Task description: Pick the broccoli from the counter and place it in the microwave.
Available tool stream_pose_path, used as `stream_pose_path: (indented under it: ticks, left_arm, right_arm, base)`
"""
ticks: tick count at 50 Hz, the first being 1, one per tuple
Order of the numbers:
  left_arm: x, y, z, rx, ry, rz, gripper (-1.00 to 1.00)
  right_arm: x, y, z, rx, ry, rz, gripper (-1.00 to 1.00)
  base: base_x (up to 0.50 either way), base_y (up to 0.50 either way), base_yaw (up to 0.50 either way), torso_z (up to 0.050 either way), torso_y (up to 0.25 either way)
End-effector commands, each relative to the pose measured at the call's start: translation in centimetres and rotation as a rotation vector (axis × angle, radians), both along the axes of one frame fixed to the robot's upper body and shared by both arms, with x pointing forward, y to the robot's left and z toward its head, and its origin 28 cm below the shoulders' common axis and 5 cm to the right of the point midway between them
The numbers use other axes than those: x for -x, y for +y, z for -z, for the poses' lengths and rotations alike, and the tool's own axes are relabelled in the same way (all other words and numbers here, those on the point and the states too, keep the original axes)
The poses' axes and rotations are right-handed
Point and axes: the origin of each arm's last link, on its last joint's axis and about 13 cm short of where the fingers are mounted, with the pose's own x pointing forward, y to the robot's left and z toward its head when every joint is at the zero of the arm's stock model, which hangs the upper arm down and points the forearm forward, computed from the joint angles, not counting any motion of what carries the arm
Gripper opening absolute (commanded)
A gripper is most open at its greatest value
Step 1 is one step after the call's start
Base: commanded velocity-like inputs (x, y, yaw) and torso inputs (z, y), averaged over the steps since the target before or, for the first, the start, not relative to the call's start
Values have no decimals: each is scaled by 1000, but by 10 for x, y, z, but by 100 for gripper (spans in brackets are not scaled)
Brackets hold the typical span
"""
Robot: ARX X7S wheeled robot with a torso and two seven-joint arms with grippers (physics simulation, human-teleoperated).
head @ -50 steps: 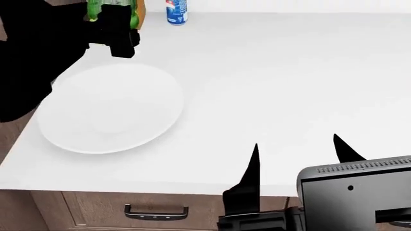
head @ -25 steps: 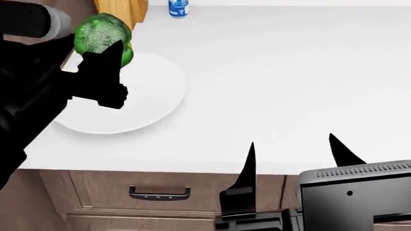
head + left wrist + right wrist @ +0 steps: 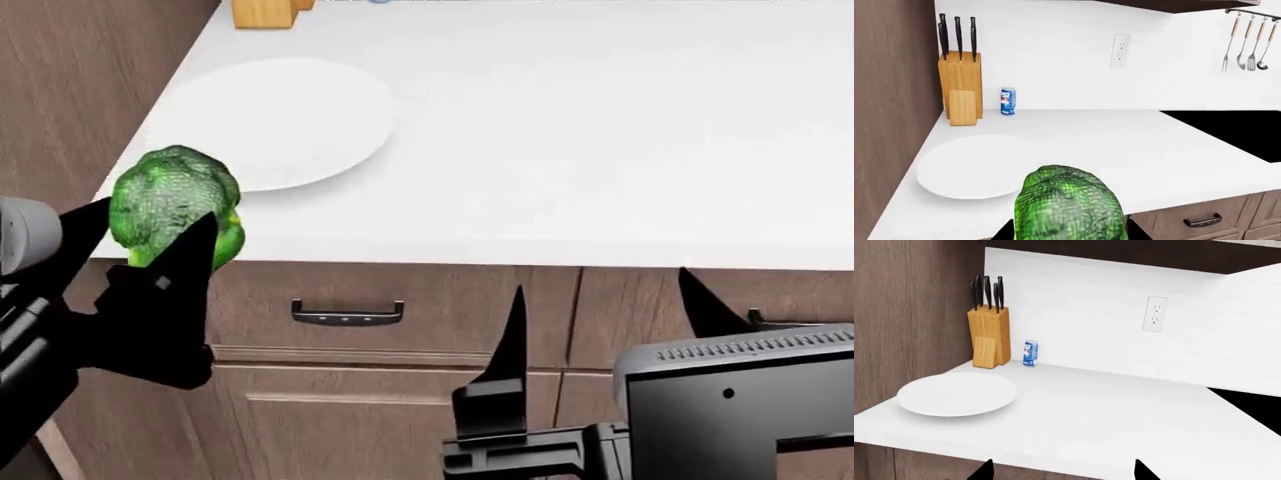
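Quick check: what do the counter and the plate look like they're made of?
Counter: smooth matte white slab, likely laminate or solid surface, with no grain or veining showing. Plate: plain glossy-looking white, probably ceramic, though a render leaves that open.

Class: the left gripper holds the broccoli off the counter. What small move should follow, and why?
Probably keep the left gripper shut on the broccoli and turn to look for the microwave: no view shows one, the floret already hangs past the counter edge, beside the plate.

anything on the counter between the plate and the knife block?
Nothing. In the right wrist view the counter is bare between the plate and the knife block; the blue can stands beside the block, off that line.
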Motion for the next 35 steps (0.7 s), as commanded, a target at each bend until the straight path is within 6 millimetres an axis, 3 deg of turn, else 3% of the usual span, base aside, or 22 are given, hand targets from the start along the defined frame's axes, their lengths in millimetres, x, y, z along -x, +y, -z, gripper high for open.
stream_pose_path:
  ticks: [1, 6, 35]
  left_arm:
    - [8, -3, 1, 82, -19, 14, -100]
    - [9, -3, 2, 86, -13, 11, -100]
    - [11, -2, 5, 101, 3, -9, -100]
  right_arm:
    - [-3, -3, -4, -53, -39, -7, 100]
    - [-2, -2, -4, 20, -64, -17, 100]
    - [1, -3, -5, 30, -65, -21, 100]
  base:
    - [0, 0, 0, 0, 0]
    - [0, 26, 0, 0, 0]
    - [0, 500, 0, 0, 0]
